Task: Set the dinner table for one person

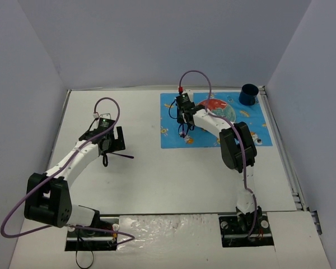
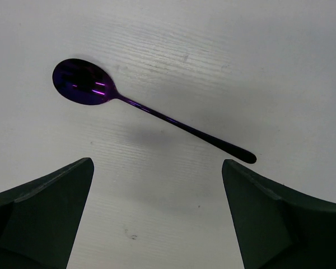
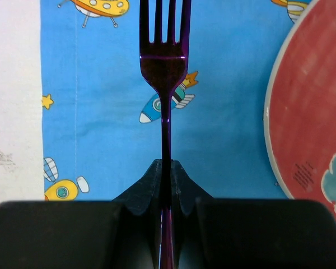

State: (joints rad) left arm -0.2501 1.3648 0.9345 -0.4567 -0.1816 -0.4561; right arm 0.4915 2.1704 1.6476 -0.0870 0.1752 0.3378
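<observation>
The white dinner table [image 1: 151, 185] carries a blue cartoon-print mat [image 1: 171, 140] at the back right. A red and teal plate [image 1: 215, 105] lies on the mat. My right gripper [image 1: 183, 116] hovers over the mat's left part, left of the plate. In the right wrist view it [image 3: 166, 168] is shut on the handle of a purple fork [image 3: 163, 56], tines pointing away, with the plate [image 3: 308, 112] to the right. A purple spoon [image 2: 157, 115] lies flat on the bare table. My left gripper [image 2: 158, 168] is open and empty just short of it, also seen in the top view [image 1: 113, 143].
A dark blue cup [image 1: 248, 94] stands at the mat's far right corner. Metal rails run along the table's right edge [image 1: 288, 162]. Grey walls enclose the table on three sides.
</observation>
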